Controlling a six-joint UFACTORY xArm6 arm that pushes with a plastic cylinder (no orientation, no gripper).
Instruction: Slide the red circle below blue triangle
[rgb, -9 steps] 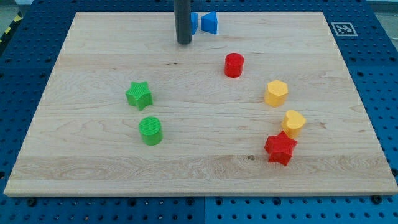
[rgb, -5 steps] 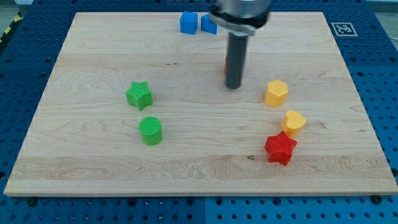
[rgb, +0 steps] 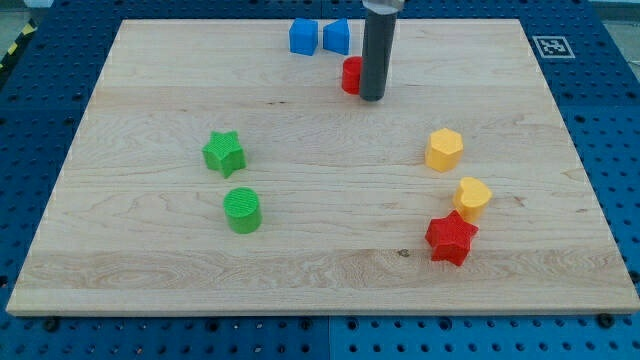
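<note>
Now | red circle just below blue triangle, slightly toward view's right | my tip, a bare rod gripping nothing, touches circle's lower right | task nearly done, small leftward nudge perhaps left

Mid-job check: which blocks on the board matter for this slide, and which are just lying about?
In the job: red circle, blue triangle, my tip at the circle's right.

Lying about: blue cube, green star, green circle, yellow hexagon, yellow heart, red star.
</note>
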